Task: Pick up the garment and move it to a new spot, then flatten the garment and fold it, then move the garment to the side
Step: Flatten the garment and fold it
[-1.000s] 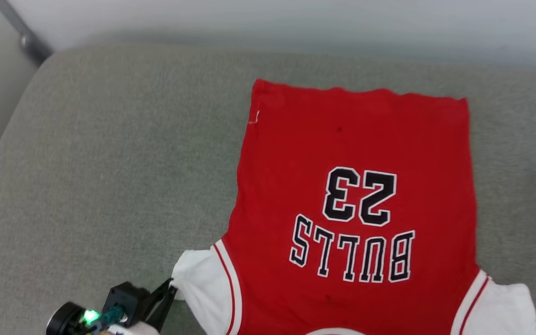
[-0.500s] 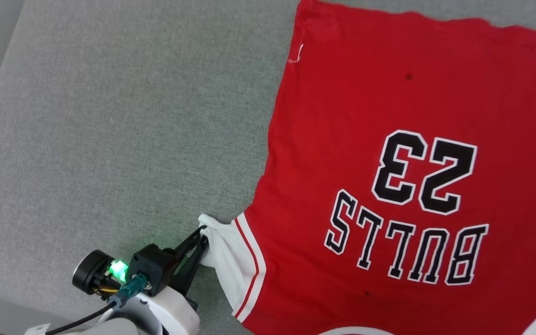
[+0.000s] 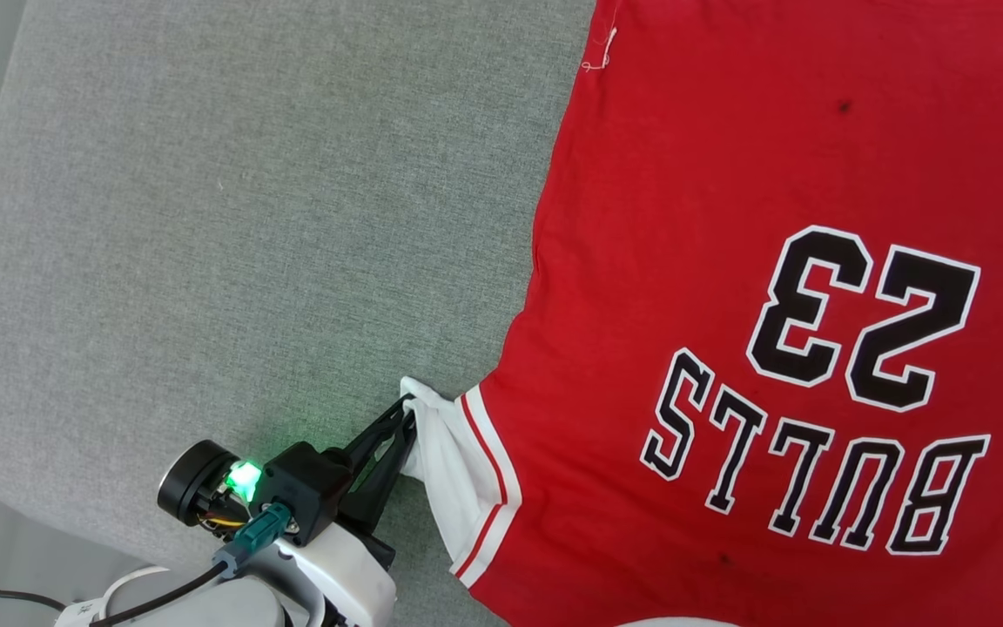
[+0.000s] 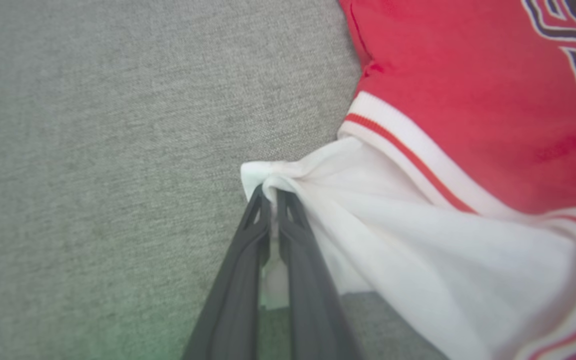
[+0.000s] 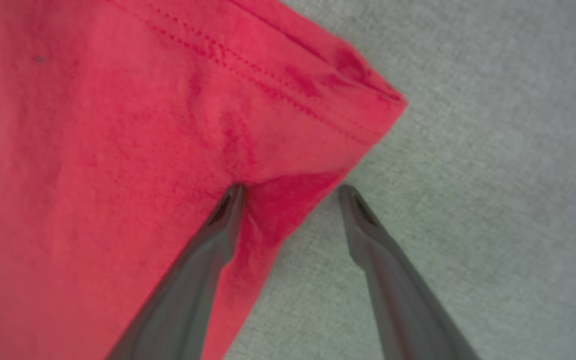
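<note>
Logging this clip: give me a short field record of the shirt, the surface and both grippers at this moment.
surface: grey fabric cushion
shirt: red, spread mostly flat, print side up, lettering upside down in the head view
left gripper: shut on the edge of the white sleeve
right gripper: open, astride the shirt's side edge near a hem corner
fold: not yet begun

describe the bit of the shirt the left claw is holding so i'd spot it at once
On the grey cushion lies a red shirt printed BULLS 23. At its lower left corner in the head view a sleeve sticks out, its tip bunched in the shut left claw. Unlike the red body, it is white, bordered by a white-and-red striped band.
</note>
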{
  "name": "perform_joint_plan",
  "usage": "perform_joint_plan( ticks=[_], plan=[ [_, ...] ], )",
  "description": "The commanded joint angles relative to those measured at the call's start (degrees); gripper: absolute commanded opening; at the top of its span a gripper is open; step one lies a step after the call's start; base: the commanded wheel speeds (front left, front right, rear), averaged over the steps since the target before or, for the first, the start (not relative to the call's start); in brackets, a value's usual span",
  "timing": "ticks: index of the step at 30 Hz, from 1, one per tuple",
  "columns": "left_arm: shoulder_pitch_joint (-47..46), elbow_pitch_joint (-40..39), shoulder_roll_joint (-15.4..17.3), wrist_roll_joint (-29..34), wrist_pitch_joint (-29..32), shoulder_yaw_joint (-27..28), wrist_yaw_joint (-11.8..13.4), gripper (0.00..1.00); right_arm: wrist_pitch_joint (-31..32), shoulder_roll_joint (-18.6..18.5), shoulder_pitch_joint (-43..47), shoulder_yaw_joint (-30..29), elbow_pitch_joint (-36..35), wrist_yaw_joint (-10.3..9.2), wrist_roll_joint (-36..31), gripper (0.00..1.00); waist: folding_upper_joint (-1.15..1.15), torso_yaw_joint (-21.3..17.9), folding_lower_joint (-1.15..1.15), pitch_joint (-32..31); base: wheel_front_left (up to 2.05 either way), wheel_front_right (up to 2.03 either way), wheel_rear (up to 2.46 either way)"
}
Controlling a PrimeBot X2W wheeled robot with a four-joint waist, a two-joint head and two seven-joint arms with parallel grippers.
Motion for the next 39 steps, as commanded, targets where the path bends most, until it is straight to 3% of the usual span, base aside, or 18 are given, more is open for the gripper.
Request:
perform_joint_plan(
  ticks=[1, 11, 20, 29, 35, 39],
  plan=[
    [-0.4, 2.1, -0.9, -0.2, 1.2, -0.1, 0.2, 0.0, 0.4, 1.1, 4.3, 2.0, 1.6, -0.06, 0.1, 0.0, 0.0, 0.0, 0.01, 0.0, 0.0, 0.0, 0.0],
    [1.1, 3.1, -0.3, -0.5, 0.9, -0.2, 0.0, 0.0, -3.2, 0.0, 1.4, 2.4, -1.4, -0.07, -0.1, 0.0, 0.0, -1.5, 0.01, -4.0, 0.0, 0.0, 0.0],
    [4.6, 2.8, 2.0, -2.0, 0.4, 0.0, 1.3, 0.0, -9.3, -3.4, 4.1, 8.3, -7.6, -0.07, 5.2, 0.0, 0.0, -5.9, 0.01, -13.0, 0.0, 0.0, 0.0],
    [8.2, 1.6, 5.2, -3.8, 0.8, -0.2, 2.3, 0.0, -13.8, -11.9, 13.5, 12.2, -15.4, -0.07, 12.2, 0.0, 0.0, -10.7, 0.01, -20.0, 0.0, 0.0, 0.0],
    [10.3, 1.1, 6.4, -5.1, 0.8, -0.3, 3.0, 0.0, -17.4, -18.9, 26.8, 11.8, -17.8, -0.07, 16.3, 0.0, 0.0, -13.5, 0.01, -23.0, 0.0, 0.0, 0.0],
    [10.9, 0.9, 7.0, -5.5, 0.8, -0.3, 3.4, 0.0, -20.3, -21.1, 34.4, 11.4, -17.0, -0.07, 18.3, 0.0, 0.0, -14.7, 0.01, -23.8, 0.0, 0.0, 0.0]
  ],
)
